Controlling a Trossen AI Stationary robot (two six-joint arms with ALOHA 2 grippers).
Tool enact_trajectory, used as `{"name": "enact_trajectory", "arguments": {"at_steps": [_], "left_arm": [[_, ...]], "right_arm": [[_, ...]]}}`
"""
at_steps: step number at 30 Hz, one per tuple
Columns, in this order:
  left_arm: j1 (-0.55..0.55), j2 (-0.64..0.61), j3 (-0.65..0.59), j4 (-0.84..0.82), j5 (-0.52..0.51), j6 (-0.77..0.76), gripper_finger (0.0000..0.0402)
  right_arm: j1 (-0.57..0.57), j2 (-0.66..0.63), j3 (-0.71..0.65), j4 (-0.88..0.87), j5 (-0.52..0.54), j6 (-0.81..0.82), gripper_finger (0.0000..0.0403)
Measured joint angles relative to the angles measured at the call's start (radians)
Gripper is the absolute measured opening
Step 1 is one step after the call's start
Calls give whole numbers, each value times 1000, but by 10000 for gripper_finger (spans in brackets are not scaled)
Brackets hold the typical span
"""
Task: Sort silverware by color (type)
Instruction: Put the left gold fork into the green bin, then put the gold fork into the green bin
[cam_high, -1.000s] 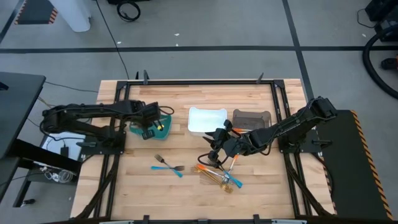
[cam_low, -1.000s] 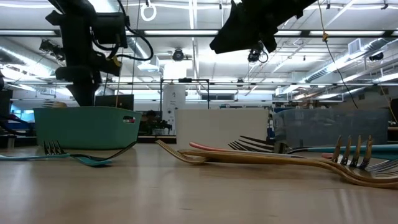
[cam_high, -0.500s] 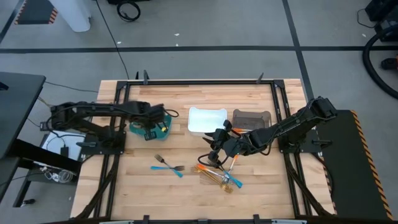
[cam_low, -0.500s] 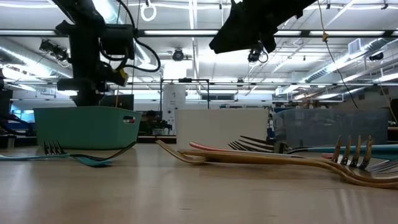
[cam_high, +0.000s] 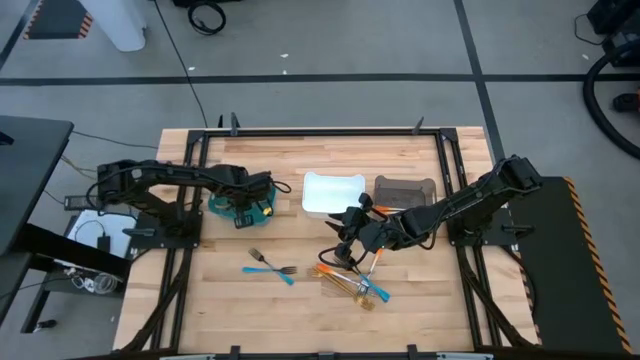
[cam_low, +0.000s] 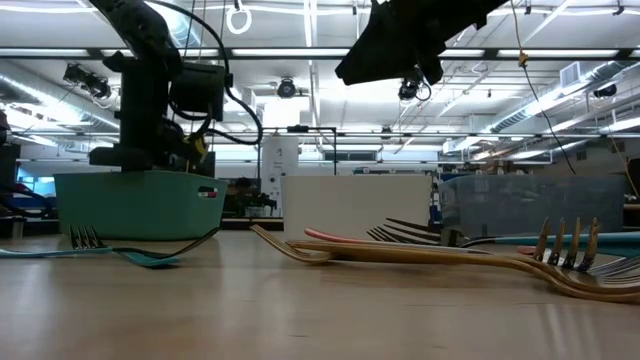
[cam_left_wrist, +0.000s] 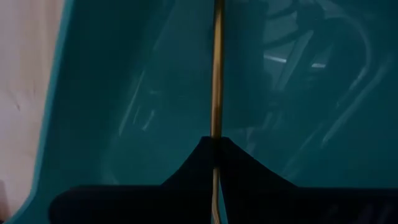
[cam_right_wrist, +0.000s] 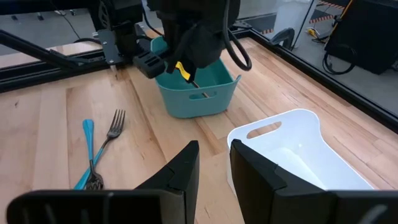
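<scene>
Three bins: teal bin (cam_high: 243, 206), white bin (cam_high: 331, 193), grey bin (cam_high: 405, 188). Two blue-handled forks (cam_high: 270, 268) lying crossed.

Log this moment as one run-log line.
left pincer: shut on a thin utensil, over teal bin | right pincer: open, above fork pile | two forks loose on table

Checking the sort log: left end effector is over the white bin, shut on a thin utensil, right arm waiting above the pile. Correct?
Not the white bin: the left end effector is over the teal bin, per the high view. The rest holds: it is shut on a thin utensil, right end effector above the pile.
</scene>
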Motion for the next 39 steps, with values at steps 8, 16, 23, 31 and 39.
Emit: {"name": "enact_trajectory", "arguments": {"at_steps": [8, 16, 23, 31, 39], "left_arm": [[-2, 14, 0, 8, 9, -2, 25], [-2, 14, 0, 13, 10, -37, 98], [-2, 10, 4, 3, 11, -66, 149], [-20, 10, 64, -36, 9, -76, 162], [-51, 9, 152, -141, -47, -78, 162]], "right_arm": [[2, 0, 0, 7, 0, -10, 98], [2, 0, 0, 11, 0, -11, 98], [2, 0, 0, 13, 0, -11, 98], [2, 0, 0, 13, 0, -11, 98], [4, 0, 0, 13, 0, -11, 98]]}}
